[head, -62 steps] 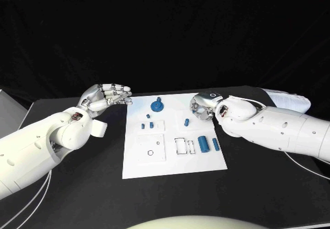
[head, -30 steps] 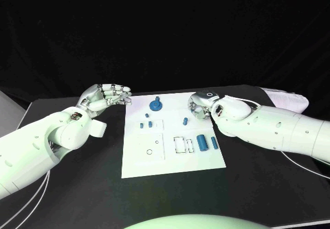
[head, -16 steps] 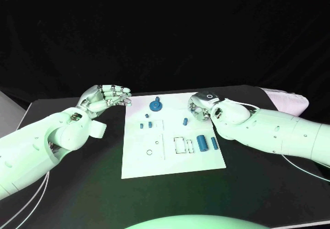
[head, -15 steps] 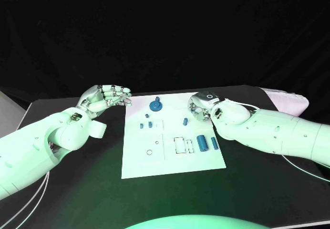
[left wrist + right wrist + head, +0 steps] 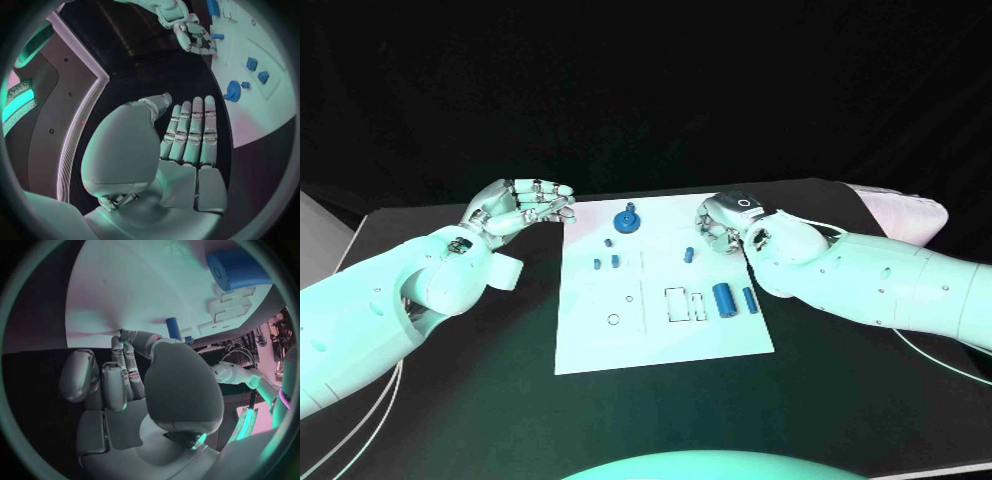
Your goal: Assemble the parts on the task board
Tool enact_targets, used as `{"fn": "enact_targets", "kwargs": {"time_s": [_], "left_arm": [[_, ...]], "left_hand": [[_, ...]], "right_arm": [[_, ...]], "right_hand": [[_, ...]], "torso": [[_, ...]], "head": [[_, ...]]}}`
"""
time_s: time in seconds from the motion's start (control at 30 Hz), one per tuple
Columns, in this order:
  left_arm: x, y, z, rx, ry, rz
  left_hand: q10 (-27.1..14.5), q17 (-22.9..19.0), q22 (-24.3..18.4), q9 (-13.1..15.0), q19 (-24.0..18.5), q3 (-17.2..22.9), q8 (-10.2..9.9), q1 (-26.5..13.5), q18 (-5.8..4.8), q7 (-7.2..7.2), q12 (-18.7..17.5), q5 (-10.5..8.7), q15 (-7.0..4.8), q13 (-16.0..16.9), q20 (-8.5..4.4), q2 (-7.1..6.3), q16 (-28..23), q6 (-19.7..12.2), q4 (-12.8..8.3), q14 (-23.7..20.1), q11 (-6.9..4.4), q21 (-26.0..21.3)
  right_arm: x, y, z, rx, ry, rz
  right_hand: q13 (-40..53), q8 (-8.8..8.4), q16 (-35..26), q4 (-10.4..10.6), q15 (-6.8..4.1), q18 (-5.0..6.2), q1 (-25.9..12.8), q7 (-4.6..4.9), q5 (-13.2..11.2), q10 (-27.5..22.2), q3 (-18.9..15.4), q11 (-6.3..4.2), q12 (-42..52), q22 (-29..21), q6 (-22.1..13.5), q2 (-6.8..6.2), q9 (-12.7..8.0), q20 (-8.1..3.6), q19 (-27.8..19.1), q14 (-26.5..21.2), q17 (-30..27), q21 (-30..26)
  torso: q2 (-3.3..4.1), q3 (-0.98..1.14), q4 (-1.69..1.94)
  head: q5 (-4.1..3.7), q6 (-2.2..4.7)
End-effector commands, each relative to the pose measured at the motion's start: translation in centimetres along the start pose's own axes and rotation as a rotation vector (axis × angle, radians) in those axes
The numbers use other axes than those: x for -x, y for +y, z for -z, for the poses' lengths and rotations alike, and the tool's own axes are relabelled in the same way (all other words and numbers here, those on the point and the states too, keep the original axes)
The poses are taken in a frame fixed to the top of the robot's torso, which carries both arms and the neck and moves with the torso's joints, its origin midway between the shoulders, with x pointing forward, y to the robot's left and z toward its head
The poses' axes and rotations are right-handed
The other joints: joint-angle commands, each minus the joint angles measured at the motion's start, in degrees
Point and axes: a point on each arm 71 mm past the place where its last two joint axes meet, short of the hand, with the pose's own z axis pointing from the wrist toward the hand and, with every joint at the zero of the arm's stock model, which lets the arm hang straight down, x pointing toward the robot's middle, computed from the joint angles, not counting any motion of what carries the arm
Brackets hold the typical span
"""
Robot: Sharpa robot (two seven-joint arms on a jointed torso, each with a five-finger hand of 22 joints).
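Head view: your right robot hand [image 5: 720, 226] sat curled over the small blue peg [image 5: 689, 255], gripping nothing.
Left robot hand [image 5: 519, 207]: open, empty.
Risk: you could've knocked the peg across the task board [image 5: 661, 345].

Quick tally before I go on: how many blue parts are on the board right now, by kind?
Round blue disc: 1
Long blue cylinders: 2
Small blue pieces: 4
Total: 7 blue parts, all on the white task board.
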Motion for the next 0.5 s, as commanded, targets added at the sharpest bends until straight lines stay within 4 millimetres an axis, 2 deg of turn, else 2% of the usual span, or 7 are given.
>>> {"fn": "enact_targets", "kwargs": {"time_s": [0.03, 0.5], "left_arm": [[0.0, 0.0, 0.0, -0.001, 0.002, -0.004], [0.2, 0.1, 0.1, 0.004, 0.000, -0.005]], "left_hand": [[0.1, 0.0, 0.0, -0.1, 0.4, -0.4, -0.3, 0.7, 0.59, 0.41, -0.3, -0.01, 0.31, 0.1, 0.15, -0.03, -0.2, 0.0, 0.1, 0.3, 0.41, -0.2], [0.0, 0.1, -0.1, -0.1, 0.5, -0.5, -0.4, 0.7, 0.59, 0.44, -0.4, -0.01, 0.33, 0.1, 0.16, -0.08, -0.3, -0.1, 0.1, 0.3, 0.45, -0.3]], "right_arm": [[0.4, 0.0, 0.1, -0.016, -0.022, -0.051], [1.7, 0.0, 0.8, -0.015, -0.034, -0.101]], "right_hand": [[0.1, 0.24, 0.3, -0.1, -0.34, -0.42, 0.1, 0.02, 0.0, 1.7, 0.4, -1.39, 0.3, 0.1, 0.4, 0.46, 0.1, -0.11, 0.2, 2.5, 0.1, 0.2], [0.1, 0.27, 0.3, -0.2, -0.36, -0.41, 0.1, 0.00, 0.0, 1.8, 0.4, -1.42, 0.2, 0.0, 0.4, 0.42, 0.1, -0.13, 0.2, 2.5, 0.1, 0.2]], "torso": [[-0.03, -0.06, -0.01], [-0.05, -0.07, -0.06]], "head": [[0.00, 0.03], [0.10, 0.06]]}}
